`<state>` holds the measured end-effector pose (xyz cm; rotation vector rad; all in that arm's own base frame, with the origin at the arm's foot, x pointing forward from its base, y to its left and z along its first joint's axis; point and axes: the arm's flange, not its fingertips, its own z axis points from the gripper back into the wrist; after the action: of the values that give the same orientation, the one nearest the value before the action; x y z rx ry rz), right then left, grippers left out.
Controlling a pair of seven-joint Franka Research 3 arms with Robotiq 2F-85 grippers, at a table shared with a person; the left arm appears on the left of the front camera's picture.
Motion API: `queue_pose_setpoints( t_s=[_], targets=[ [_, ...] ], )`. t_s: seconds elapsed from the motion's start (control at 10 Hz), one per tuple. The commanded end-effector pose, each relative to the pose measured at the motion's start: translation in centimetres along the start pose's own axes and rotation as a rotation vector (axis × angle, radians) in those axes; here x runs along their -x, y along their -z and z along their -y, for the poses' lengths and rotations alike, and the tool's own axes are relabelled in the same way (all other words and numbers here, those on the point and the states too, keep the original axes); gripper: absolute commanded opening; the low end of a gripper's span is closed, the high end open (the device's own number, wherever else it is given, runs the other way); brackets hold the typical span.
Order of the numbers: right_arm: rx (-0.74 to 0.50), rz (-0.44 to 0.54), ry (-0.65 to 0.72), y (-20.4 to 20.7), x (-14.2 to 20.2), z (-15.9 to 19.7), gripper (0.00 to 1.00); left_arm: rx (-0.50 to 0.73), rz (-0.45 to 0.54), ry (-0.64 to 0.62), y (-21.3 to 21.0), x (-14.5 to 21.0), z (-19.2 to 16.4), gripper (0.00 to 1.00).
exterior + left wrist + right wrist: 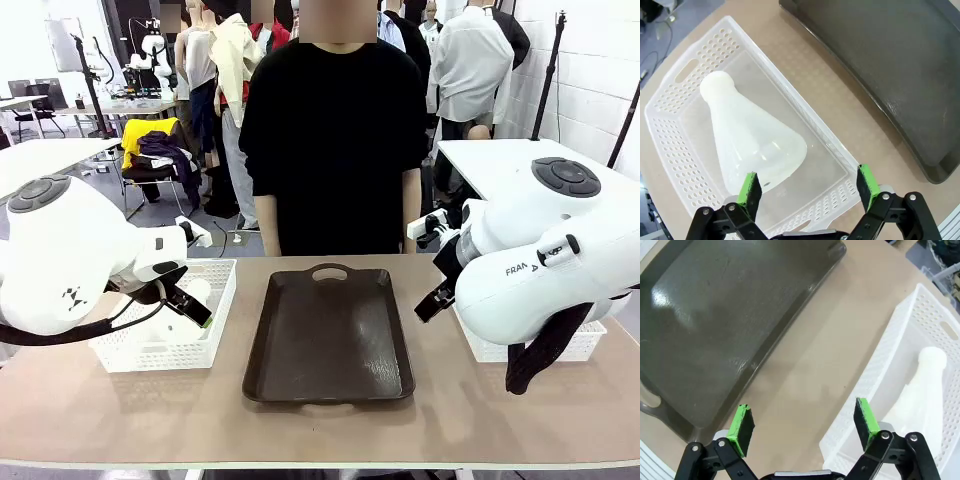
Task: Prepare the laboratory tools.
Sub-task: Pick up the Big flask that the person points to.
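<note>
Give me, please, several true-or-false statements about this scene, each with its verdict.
1. The left pincer is open, with the left flask in the left basket below it. True.
2. The tray holds a flask. False: the left flask and the right flask sit in baskets.
3. The right pincer grips a flask. False: it is open, holding nothing.
4. The tray lies between the left basket and the right basket. True.

Dark tray (pixel 330 340) (handle toward the person (pixel 333 140)) lies between left basket (pixel 150 356) and right basket (pixel 485 350).
</note>
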<state>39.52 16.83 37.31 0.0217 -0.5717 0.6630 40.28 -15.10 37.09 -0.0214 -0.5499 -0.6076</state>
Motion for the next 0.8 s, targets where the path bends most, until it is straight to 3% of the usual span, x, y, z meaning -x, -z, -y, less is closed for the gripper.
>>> queue_pose_setpoints(
  t_s=[0.0, 0.7],
  targets=[
    [0.0, 0.0, 0.0, 0.0, 0.0, 0.0, 1.0, 0.0, 0.001, 0.0, -0.02, -0.01, 0.0, 1.0],
    [0.0, 0.0, 0.0, 0.0, 0.0, 0.0, 1.0, 0.0, 0.001, 0.0, -0.02, -0.01, 0.0, 1.0]
  ],
)
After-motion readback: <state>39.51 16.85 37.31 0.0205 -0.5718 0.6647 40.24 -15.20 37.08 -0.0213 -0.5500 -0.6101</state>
